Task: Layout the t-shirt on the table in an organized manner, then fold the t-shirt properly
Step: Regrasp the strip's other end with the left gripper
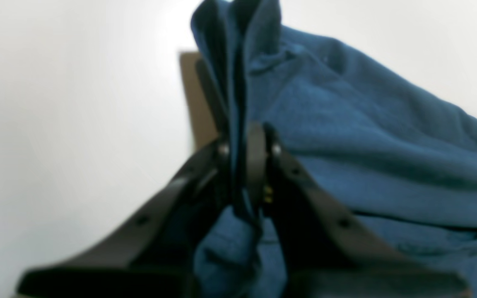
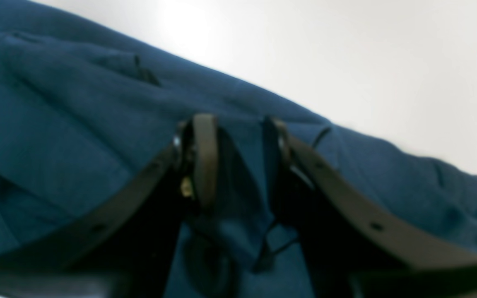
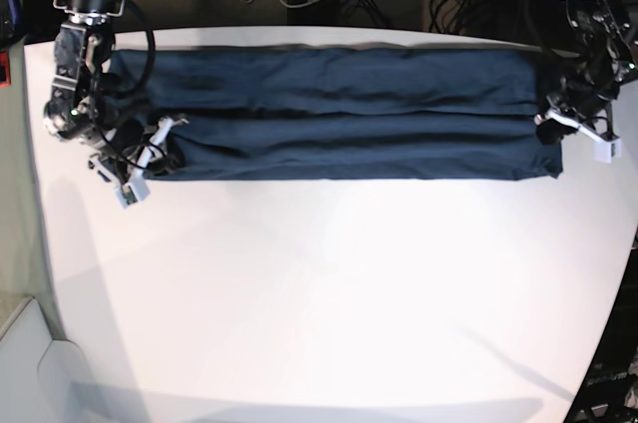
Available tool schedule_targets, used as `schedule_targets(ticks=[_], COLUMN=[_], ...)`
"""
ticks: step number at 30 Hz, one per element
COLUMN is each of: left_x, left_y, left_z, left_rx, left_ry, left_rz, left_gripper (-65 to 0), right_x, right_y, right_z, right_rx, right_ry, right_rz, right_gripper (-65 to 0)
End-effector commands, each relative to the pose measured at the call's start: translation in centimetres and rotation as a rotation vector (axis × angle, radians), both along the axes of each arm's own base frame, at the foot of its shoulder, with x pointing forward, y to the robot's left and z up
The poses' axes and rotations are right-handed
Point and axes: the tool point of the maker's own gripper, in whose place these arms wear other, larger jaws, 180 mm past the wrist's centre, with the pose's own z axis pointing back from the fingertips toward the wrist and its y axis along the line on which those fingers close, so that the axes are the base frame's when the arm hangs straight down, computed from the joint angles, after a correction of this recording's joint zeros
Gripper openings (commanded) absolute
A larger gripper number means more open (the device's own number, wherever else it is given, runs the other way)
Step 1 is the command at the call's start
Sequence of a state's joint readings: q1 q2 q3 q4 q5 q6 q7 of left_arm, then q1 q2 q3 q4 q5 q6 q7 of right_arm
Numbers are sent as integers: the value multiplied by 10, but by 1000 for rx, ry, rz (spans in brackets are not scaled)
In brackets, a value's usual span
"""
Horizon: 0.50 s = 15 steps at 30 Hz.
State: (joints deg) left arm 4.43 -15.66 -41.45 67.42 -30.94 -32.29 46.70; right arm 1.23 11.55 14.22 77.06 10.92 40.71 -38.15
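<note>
One end of the t-shirt [image 3: 334,114], stretched as a long band across the upper tabletop [image 3: 329,293], is clamped: left end effector [image 3: 570,122]; the right end effector [image 3: 150,149] is part open at the other end. Equal tension should be kept while folding.

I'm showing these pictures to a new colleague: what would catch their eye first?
First, the dark navy-blue cotton t-shirt, folded into a long band across the far side of the large white table. Next, both arms are at its ends: the left gripper is pinched shut on a bunch of cloth at the base view's right, and the right gripper is part open at a fold at its left.
</note>
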Motion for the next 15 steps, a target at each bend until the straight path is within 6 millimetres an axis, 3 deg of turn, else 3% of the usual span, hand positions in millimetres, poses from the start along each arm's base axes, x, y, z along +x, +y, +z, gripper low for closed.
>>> schedule_targets(ticks=[1,6,12,15], left_x=[-23,10,38,45], left_y=[-3,6,8,-8], left_z=[-18,35,85,97], left_rx=[35,155,235,216], left_ry=[146,15,-94,-86], left_rz=[-42,-77,-60,-57], left_gripper=[-648,-648,-648,-647], right_x=[-8,-8,-8,-8], right_y=[-13,-13,-13,-13], right_z=[-9,-9,-9,-9], right_rx=[-76,-76,-76,-76], right_ry=[63,63,63,63], right_rz=[-1,-1,-1,-1], right_gripper=[-440,-440,-440,-440])
